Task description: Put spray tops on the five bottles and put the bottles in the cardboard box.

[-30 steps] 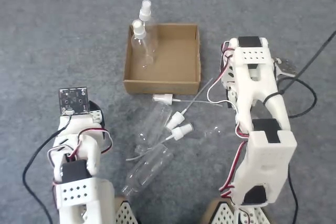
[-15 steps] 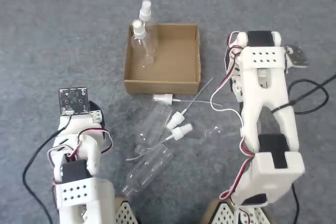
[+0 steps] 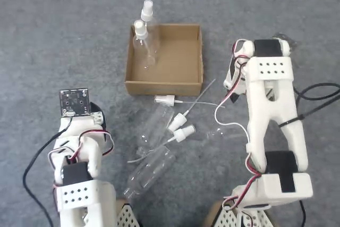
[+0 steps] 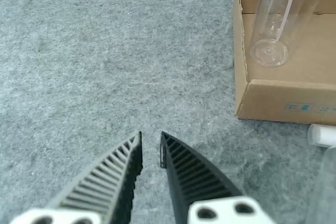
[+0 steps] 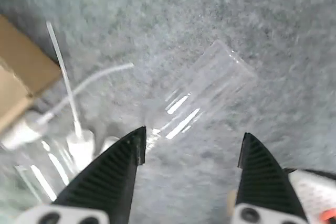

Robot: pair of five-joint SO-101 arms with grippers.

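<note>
One bottle [image 5: 202,90] before right end effector [image 5: 194,135]

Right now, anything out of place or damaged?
No damage or spill visible. Three uncapped bottles lie on their sides before the cardboard box, spray tops loose among them. One bottle lies apart by the open right tool.

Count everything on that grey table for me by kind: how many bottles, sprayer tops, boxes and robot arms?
Upright bottles with spray tops on: 2
Bare bottles lying down: 3
Loose spray tops: 3
Cardboard box: 1
Robot arms: 2
Total: 11
</note>
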